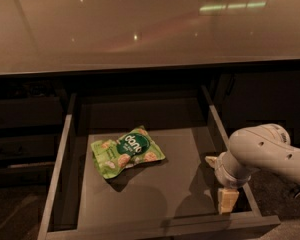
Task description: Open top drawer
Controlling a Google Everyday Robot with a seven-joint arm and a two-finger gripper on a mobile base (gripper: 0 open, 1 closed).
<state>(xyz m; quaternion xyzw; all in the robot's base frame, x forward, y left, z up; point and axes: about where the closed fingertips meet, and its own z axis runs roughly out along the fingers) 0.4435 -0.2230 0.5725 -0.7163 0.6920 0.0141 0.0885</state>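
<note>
The top drawer (58,170) stands pulled far out under the counter, its flat grey floor and pale rim showing. Its front panel runs along the bottom edge of the view, and the handle is out of view. My gripper (220,180) is at the drawer's right side, reaching in over the right wall near the front corner. Its two pale fingertips (228,200) are spread apart and hold nothing. The white arm comes in from the right.
A green snack bag (127,151) lies on the drawer floor, left of centre. A glossy beige countertop (140,29) overhangs the drawer. Dark drawer fronts (25,114) sit to the left and a dark cabinet front (270,99) to the right.
</note>
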